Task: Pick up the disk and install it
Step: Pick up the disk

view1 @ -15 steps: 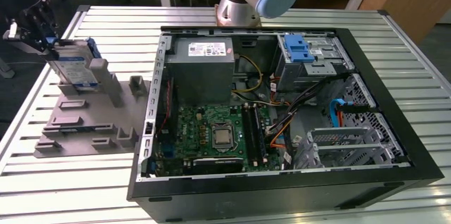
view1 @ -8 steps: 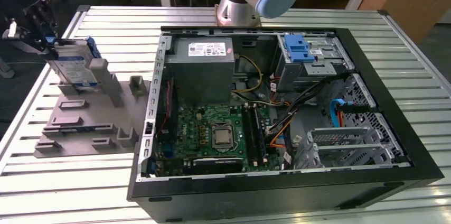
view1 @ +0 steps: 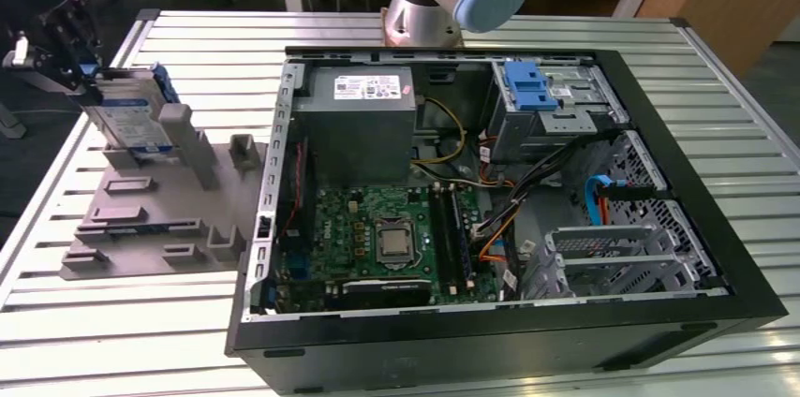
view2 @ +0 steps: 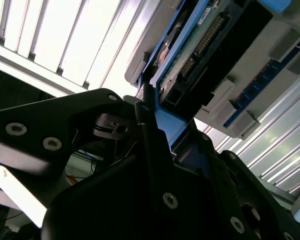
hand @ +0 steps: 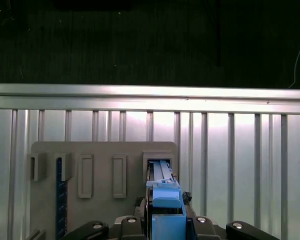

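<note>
Tool [hand: 167,216] around upright blue-framed silver disk [view1: 129,109]

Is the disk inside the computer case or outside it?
Outside: the disk stands on edge in the grey holder beside the case, end effector at it.

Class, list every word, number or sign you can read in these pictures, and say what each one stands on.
White sticker on the grey box: print too small to read.
Blue-and-white label on the disk: too blurred to read.
Green circuit board: markings too small to read.
No text here can be quoted.
</note>
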Robot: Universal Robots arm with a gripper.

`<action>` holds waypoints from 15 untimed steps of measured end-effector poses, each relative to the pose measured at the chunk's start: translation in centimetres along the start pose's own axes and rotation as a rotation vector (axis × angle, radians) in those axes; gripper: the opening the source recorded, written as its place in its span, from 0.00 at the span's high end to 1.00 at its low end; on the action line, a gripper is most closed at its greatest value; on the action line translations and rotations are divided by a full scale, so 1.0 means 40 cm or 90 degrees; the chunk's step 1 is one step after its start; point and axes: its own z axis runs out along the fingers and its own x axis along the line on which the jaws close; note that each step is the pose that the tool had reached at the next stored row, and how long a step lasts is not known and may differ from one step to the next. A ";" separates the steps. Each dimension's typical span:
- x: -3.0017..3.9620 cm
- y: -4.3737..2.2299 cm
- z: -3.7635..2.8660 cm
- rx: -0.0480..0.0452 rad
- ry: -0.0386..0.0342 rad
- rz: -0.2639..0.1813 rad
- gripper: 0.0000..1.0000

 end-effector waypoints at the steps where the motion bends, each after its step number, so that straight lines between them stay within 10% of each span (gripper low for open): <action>1: 0.000 0.000 0.000 0.0000 0.0000 0.000 0.64; 15: 0.000 0.000 -0.016 -0.0001 0.0000 0.000 0.64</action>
